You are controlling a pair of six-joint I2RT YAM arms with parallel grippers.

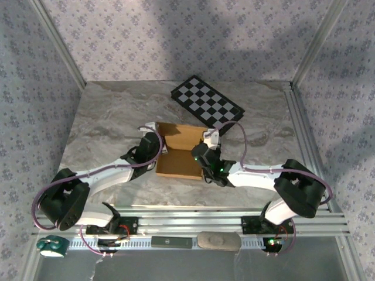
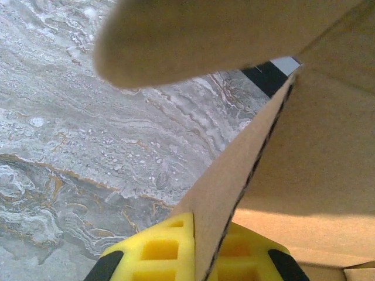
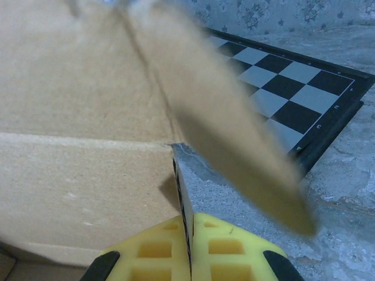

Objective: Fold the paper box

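The paper box [image 1: 179, 153] stands clamped at both sides on the bench [image 1: 105, 117].
The left jaws pinch its left wall, the right jaws its right wall, just before the checkered board [image 1: 206, 102].

Soft light; paper box [image 3: 234, 146] flap blurred up close.

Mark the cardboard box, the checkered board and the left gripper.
Tan-brown cardboard paper box [image 1: 179, 161]: top external view, its flat panel.
Black-and-white checkered board [image 1: 207, 100]: top external view, its centre.
Left gripper [image 2: 205, 253]: left wrist view, between yellow pads pinching box wall.
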